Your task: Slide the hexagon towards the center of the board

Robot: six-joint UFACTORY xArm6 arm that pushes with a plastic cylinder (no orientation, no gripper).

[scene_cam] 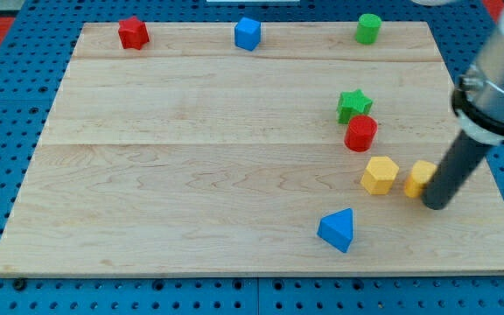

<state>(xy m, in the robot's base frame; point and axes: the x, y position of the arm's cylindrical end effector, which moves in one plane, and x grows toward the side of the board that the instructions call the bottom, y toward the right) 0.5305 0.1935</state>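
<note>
A yellow hexagon block lies on the wooden board at the view's right, below the middle. Just right of it lies a second yellow block, partly hidden by my rod, so its shape is unclear. My tip rests on the board touching the lower right side of that second yellow block, and to the right of the hexagon.
A red cylinder and a green star sit just above the hexagon. A blue triangular block lies below left of it. Along the top edge are a red star, a blue block and a green cylinder.
</note>
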